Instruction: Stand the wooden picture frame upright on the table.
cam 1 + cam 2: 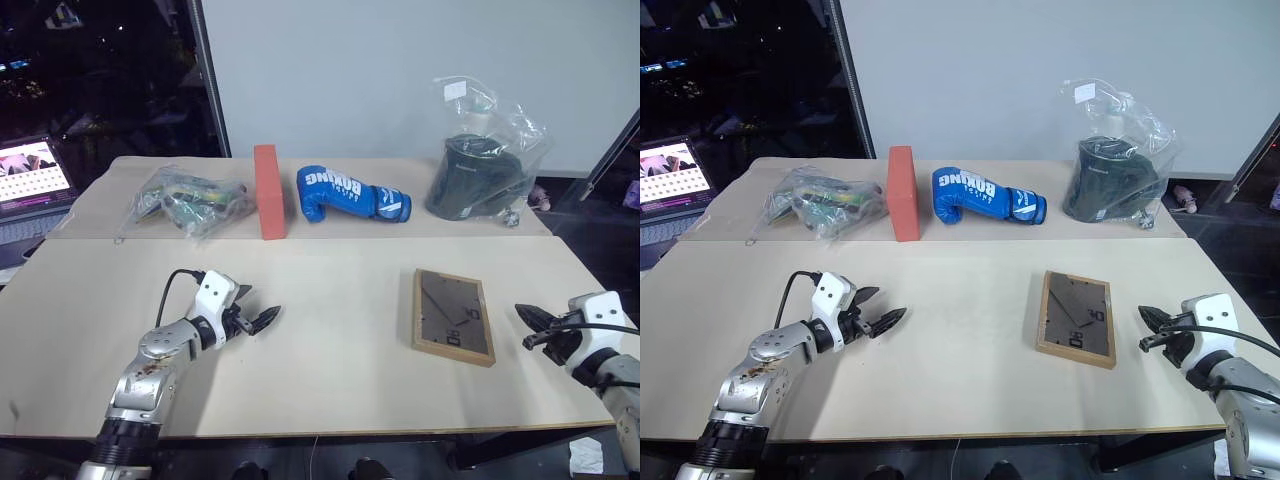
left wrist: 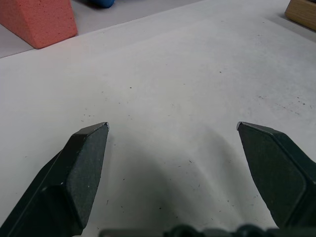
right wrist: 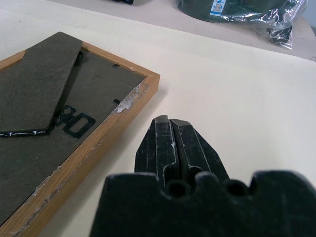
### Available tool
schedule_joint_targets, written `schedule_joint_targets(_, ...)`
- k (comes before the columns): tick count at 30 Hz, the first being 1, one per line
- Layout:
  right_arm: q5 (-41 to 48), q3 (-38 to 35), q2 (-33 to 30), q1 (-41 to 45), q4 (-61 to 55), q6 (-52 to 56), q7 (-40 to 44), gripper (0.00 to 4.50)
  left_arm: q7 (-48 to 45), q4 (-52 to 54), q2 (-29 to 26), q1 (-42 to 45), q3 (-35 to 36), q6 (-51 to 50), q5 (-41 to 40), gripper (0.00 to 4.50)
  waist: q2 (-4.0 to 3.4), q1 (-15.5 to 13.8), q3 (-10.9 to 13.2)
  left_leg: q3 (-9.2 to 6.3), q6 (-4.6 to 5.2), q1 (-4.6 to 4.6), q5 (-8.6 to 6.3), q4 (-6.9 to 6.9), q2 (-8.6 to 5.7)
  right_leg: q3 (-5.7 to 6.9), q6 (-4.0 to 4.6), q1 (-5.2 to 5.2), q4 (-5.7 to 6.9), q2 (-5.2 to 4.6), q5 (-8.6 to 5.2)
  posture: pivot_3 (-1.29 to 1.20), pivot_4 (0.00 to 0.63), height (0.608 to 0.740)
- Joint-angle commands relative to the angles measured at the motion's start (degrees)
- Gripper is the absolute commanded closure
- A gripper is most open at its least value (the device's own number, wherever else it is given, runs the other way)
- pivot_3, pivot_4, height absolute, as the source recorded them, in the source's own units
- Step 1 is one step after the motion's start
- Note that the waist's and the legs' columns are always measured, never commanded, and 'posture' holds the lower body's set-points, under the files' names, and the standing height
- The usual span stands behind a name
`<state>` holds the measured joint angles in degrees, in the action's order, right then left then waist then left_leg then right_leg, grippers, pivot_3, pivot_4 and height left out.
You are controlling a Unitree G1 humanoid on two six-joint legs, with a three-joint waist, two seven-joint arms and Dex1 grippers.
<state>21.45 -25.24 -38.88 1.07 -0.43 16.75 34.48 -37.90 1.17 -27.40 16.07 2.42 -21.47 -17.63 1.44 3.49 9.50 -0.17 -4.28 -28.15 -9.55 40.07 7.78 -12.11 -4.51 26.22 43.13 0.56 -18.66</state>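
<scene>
Frame (image 1: 454,315) lies flat on the surface (image 1: 330,380), back side up, dark backing and folded stand showing, light-wood rim around it. It sits right of centre, about midway between the front edge and the seam. Not upright.

Right gripper (image 1: 524,314): fingers (image 3: 170,143) pressed together, holding nothing. It hovers just beside the frame's right edge, tips pointing toward it, not touching. In the right wrist view the frame's near corner shows chipped wood.

Left gripper (image 1: 262,318): fingers (image 2: 81,170) spread wide, nothing between them, bare surface beneath. It is on the left half of the surface, well apart from the frame, pointing toward it.

Back row beyond the seam, left to right: clear bag (image 1: 190,198) of mixed items, red-orange block (image 1: 269,192) standing on its long edge, blue boxing glove (image 1: 350,195) just beside the block, dark object in a clear plastic bag (image 1: 480,170) at the far right. Laptop (image 1: 32,180) with lit screen off the surface's left end.
</scene>
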Motion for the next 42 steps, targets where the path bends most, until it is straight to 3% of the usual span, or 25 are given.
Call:
schedule_joint_targets(1, 0.8, -0.4, -2.7, 0.5, -2.2, 0.2, 2.8, 4.44, -3.9, 2.0, -2.2, 2.2, 1.1, -5.2, -4.2, 0.00, 0.00, 0.0, 0.0, 0.00, 0.00, 0.00, 0.00, 0.00, 0.00, 0.00, 0.00, 0.00, 0.00, 0.00, 0.00, 0.00, 0.150, 0.660)
schedule_joint_targets(4, 1.2, -0.2, -8.4, 0.0, -3.8, 2.2, 8.5, 4.44, -13.2, 5.5, -7.8, 6.1, -1.7, -12.6, -8.8, 0.00, -0.05, 0.1, 0.1, -0.01, 0.00, -0.12, 0.00, 0.05, -0.01, 0.01, 0.00, 0.13, 0.08, 0.00, 0.00, 0.00, 0.150, 0.660)
schedule_joint_targets(8, -4.2, 2.7, -14.4, -0.7, -1.0, 0.4, 11.1, 4.50, -17.1, 3.9, -10.4, 11.3, -8.1, -15.0, -6.0, 1.03, -0.06, 0.0, 0.0, -0.02, -0.01, -0.06, 0.00, 0.07, -0.01, 0.03, -0.01, 0.02, 0.03, 0.00, -0.05, 0.00, 0.150, 0.660)
schedule_joint_targets(12, -8.2, 6.6, -17.0, 2.3, 2.8, 0.5, 10.9, 4.50, -18.1, -1.9, -6.6, 17.6, -14.0, -12.0, -1.7, 2.60, -0.05, -0.1, 0.0, -0.02, -0.01, -0.07, 0.00, 0.11, -0.02, 0.05, -0.02, 0.00, -0.01, -0.01, -0.05, 0.00, 0.150, 0.660)
schedule_joint_targets(18, -12.4, 14.1, -17.1, 8.3, 9.5, -0.8, 13.2, 4.50, -17.5, -18.4, 6.8, 28.2, -25.4, -2.2, 8.8, 4.49, -0.04, -0.1, 0.1, -0.03, 0.00, -0.11, 0.00, 0.20, -0.06, 0.04, -0.07, -0.01, 0.00, -0.01, -0.01, 0.00, 0.150, 0.660)
schedule_joint_targets(24, -13.1, 19.2, -13.0, 12.6, 12.7, -3.6, 15.5, 4.50, -15.1, -31.7, 18.2, 33.6, -29.1, 4.5, 14.7, 4.49, -0.04, 0.0, 0.1, -0.05, 0.07, -0.09, -0.04, 0.10, -0.08, 0.04, -0.01, -0.01, 0.01, -0.01, -0.04, 0.00, 0.150, 0.660)
schedule_joint_targets(28, -13.2, 21.9, -9.3, 14.4, 11.1, -4.5, 16.6, 4.50, -15.8, -33.9, 20.1, 33.6, -29.5, 6.3, 16.9, 4.49, -0.04, 0.5, 0.0, -0.09, 0.07, -0.05, -0.04, 0.13, -0.10, 0.04, -0.05, -0.08, 0.02, -0.01, -0.03, 0.00, 0.150, 0.660)
schedule_joint_targets(32, -13.7, 25.2, -5.6, 16.4, 9.1, -4.6, 17.5, 4.50, -17.0, -31.3, 16.2, 31.0, -28.9, 5.3, 18.4, 4.49, -0.06, 1.5, 0.0, -0.16, 0.07, 0.01, -0.03, 0.08, -0.10, 0.05, -0.04, -0.08, 0.08, 0.01, -0.02, 0.00, 0.150, 0.660)
schedule_joint_targets(37, -14.3, 30.5, -0.3, 18.8, 5.7, -3.6, 18.6, 4.50, -18.8, -21.3, 5.5, 23.8, -25.1, 0.2, 17.7, 4.49, -0.07, 3.6, 0.0, -0.37, 0.07, 0.28, -0.02, -0.13, -0.09, 0.05, 0.06, -0.24, 0.19, 0.13, -0.02, 0.00, 0.150, 0.660)
schedule_joint_targets(42, -15.3, 35.0, 4.2, 22.0, 5.7, -3.7, 19.7, 4.50, -22.8, -10.9, -5.0, 13.7, -22.6, -2.9, 16.0, 4.49, -0.03, 5.3, -0.1, -0.58, 0.09, 1.21, -0.04, -0.30, -0.06, 0.18, 0.33, -1.06, 0.22, 0.25, -0.21, 0.00, 0.150, 0.660)
